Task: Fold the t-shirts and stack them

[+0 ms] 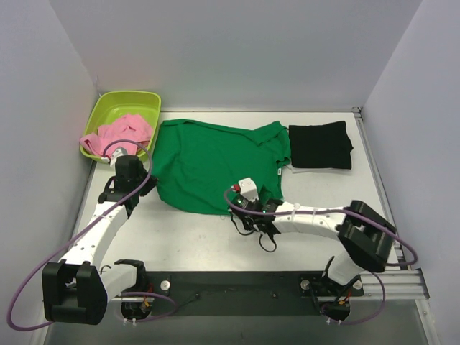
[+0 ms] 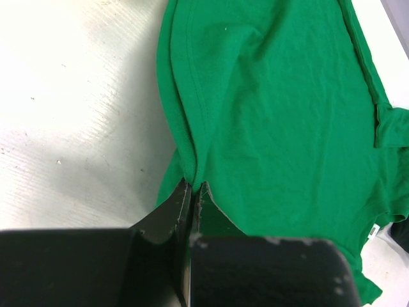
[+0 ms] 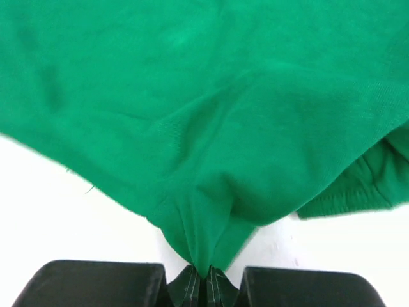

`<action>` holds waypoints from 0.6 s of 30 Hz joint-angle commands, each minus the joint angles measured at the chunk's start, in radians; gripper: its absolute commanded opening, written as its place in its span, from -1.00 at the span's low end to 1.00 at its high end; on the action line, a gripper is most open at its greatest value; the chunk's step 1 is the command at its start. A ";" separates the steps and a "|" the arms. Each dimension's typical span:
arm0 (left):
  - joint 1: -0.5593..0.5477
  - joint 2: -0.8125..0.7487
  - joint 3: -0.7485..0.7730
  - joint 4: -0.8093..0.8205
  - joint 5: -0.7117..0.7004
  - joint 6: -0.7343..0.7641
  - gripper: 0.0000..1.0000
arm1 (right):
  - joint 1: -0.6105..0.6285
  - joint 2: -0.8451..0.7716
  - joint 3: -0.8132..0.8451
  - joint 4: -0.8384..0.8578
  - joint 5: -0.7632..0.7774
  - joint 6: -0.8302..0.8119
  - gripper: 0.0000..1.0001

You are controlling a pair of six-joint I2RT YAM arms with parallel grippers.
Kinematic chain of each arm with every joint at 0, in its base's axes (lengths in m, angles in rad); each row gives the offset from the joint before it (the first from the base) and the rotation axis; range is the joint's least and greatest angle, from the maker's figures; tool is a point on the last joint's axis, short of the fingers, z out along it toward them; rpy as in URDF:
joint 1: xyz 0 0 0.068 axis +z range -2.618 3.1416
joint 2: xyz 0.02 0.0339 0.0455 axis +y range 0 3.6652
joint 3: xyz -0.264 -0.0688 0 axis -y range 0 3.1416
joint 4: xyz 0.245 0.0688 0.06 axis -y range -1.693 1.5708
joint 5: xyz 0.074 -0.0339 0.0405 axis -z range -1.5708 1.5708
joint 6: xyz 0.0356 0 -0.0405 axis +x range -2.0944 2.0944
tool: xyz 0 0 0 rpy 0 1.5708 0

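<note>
The table (image 1: 194, 241) carries green shirt (image 1: 205, 162), black shirt (image 1: 320, 146), tub (image 1: 108, 105).

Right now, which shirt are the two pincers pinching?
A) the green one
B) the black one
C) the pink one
A: the wrist views show the left pincer and the right pincer each shut on an edge of the green t-shirt.

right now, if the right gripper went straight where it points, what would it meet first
The green t-shirt: the right gripper is shut on its edge, and, as far as its view shows, only cloth lies ahead.
</note>
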 commanded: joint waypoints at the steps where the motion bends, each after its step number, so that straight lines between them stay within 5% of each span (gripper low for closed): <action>1: 0.005 -0.029 0.005 0.020 -0.004 0.016 -1.00 | 0.127 -0.208 -0.021 -0.222 0.206 0.034 -1.00; 8: 0.005 -0.049 0.013 0.008 -0.012 0.019 -1.00 | 0.276 -0.525 0.002 -0.416 0.329 0.089 -1.00; 12: 0.007 -0.052 0.013 0.008 -0.014 0.021 -1.00 | 0.276 -0.578 0.109 -0.420 0.400 -0.006 -1.00; 14: 0.005 -0.047 0.011 0.012 -0.012 0.018 -1.00 | 0.220 -0.519 0.180 -0.417 0.415 -0.084 -1.00; 18: 0.005 -0.043 0.014 0.014 -0.006 0.019 -1.00 | -0.009 -0.361 0.306 -0.330 0.180 -0.181 -1.00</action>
